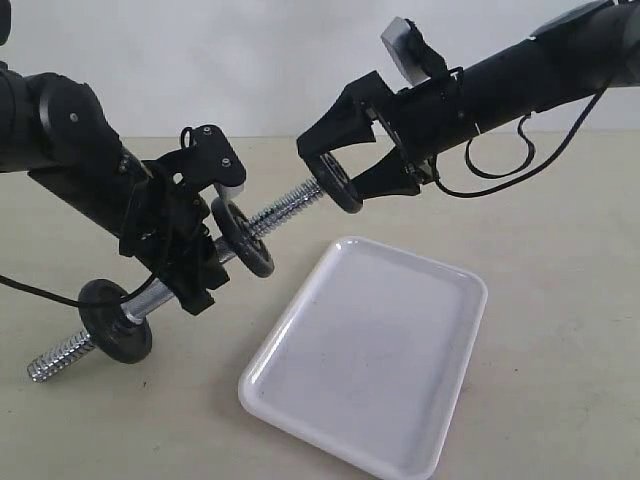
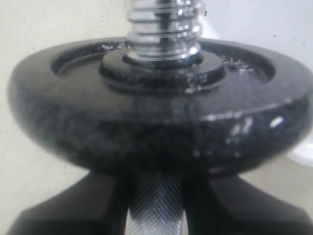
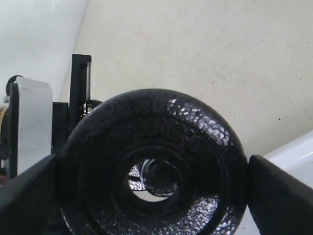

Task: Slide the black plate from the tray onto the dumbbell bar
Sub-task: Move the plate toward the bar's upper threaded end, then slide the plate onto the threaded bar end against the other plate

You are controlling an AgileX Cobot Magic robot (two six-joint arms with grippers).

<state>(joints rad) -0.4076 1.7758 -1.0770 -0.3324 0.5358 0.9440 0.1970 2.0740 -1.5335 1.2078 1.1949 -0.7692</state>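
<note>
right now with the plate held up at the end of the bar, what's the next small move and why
Probably ease the black plate along the dumbbell bar toward the left arm. The right jaws grip the plate by its rim, and the right wrist view shows the bar's threaded end through its hole, so they look roughly lined up. The left jaws hold the bar.

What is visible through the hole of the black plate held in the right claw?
The chrome tip of the dumbbell bar shows there; the black plate covers the rest of the bar.
</note>
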